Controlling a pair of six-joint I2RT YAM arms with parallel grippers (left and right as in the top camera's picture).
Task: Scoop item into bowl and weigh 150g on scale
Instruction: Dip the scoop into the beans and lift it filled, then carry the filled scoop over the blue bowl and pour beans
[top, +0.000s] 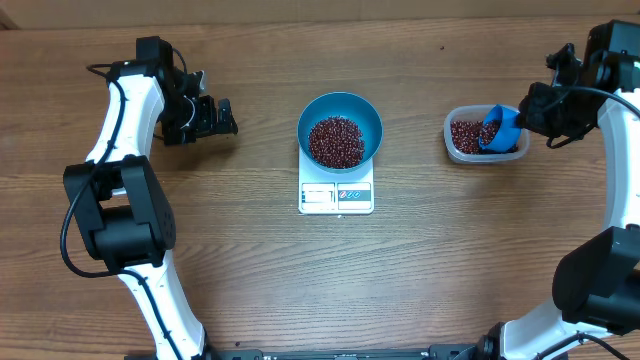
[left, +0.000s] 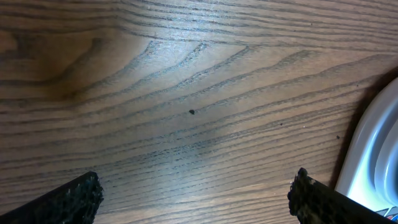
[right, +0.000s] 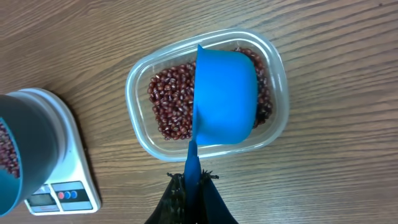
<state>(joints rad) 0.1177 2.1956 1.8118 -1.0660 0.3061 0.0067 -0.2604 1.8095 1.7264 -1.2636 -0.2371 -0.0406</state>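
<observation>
- Blue scoop (right: 225, 96) is sitting in your right claw (right: 191, 186), whose jaws are pinching fully shut on its thin handle.
- Its cup is hanging over the clear tub (right: 140, 81), just above the beans (right: 171, 102) lying inside. Handle and cup are running straight out from the claw, with the cup's outer wall facing the wrist camera.
- You are seeing a bean heap (top: 336, 141) filling the bottom of the bowl (top: 340, 103), which is resting on the scale (top: 336, 197) between both arms, well apart from the tub.
- The scale's display edge is pointing toward the arm bases.
- Your left claw (top: 222, 117) is hanging spread wide, gripping nothing, near the bowl.
- Open table (top: 250, 260) is stretching around tub and scale.
</observation>
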